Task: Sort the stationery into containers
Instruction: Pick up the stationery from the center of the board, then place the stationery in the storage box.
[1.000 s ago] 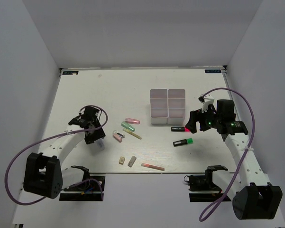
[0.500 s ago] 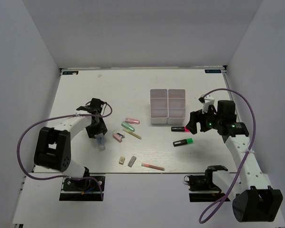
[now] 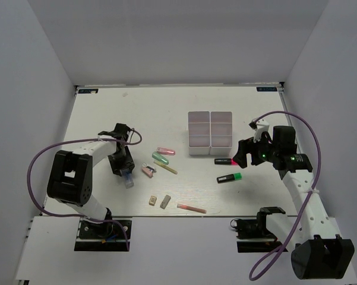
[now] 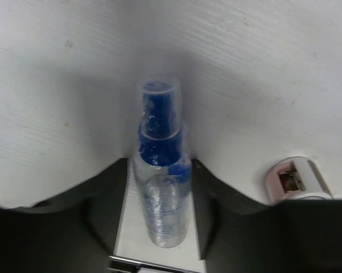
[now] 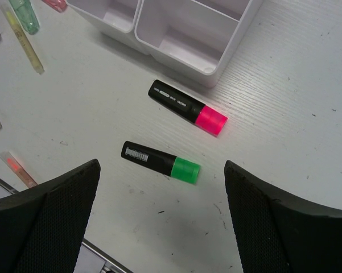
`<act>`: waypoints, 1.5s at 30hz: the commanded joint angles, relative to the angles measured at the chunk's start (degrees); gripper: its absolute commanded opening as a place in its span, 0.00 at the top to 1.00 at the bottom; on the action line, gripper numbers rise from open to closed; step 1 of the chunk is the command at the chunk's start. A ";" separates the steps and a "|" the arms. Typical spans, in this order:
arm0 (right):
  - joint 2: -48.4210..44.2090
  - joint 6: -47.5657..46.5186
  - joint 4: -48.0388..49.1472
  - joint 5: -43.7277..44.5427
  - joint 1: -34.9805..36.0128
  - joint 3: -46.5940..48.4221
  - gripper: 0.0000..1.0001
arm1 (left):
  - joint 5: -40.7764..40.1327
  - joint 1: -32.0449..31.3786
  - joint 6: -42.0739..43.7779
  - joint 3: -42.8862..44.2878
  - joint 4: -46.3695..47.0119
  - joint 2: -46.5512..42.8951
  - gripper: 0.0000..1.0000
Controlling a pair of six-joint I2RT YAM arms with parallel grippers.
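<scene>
On your white table (image 3: 95, 119), the left gripper (image 3: 125, 173) straddles a clear blue-capped spray bottle lying flat. Its jaws flank the pen closely, but you can't tell whether they pinch it. Lift on a loose hold and it may slip out, or a finger may nudge the pink-and-white sharpener (image 4: 296, 179) just beside. The box (image 3: 202, 151) sits well apart, rightward. Past it, the right gripper (image 3: 245, 153) hangs wide open and empty over the red highlighter (image 5: 188, 108) and green highlighter (image 5: 159, 162).

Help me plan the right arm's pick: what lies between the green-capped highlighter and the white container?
The pink-capped highlighter, lying apart from both the green-capped highlighter and the container; the right wrist view shows it.
</scene>
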 commanded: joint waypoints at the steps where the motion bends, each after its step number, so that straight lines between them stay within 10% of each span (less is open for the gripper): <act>1: -1.12 -0.68 -0.21 -1.02 -0.25 1.04 0.09 | 0.89 0.20 -0.25 -2.72 2.40 0.69 0.46; 12: -1.65 -0.77 0.22 -1.19 -0.25 0.78 0.13 | 3.61 -0.75 -0.08 -1.42 3.46 -0.17 1.00; 13: -1.65 -0.77 0.14 -1.63 -0.25 0.69 0.21 | 3.87 -1.20 1.40 -0.19 2.07 -1.75 1.00; 16: -1.21 -1.65 0.22 -3.39 -0.25 0.43 1.00 | 8.34 -4.71 5.18 8.59 1.00 -4.05 1.00; 20: -0.77 -3.67 1.10 -4.53 -0.17 -0.71 1.00 | 17.13 -10.32 9.75 26.12 2.13 -1.26 1.00; 24: -0.77 -6.04 1.72 -6.72 -0.43 -1.68 0.45 | 23.38 -15.34 16.87 31.64 10.47 0.61 1.00; 31: -1.21 -7.27 2.60 -11.12 -0.25 -2.83 0.41 | 40.83 -18.69 23.74 30.75 37.55 4.90 1.00; 33: -1.21 -7.71 3.47 -14.00 -0.08 -3.52 0.45 | 43.50 -18.78 25.84 32.68 42.97 8.06 1.00; 36: -0.94 -11.48 4.27 -19.96 -0.08 -4.58 0.96 | 48.34 -18.69 27.08 34.53 49.38 10.80 1.00; 45: -1.47 -20.54 2.77 -25.19 -0.25 -6.52 1.00 | 52.84 -16.84 27.35 43.24 60.14 20.73 1.00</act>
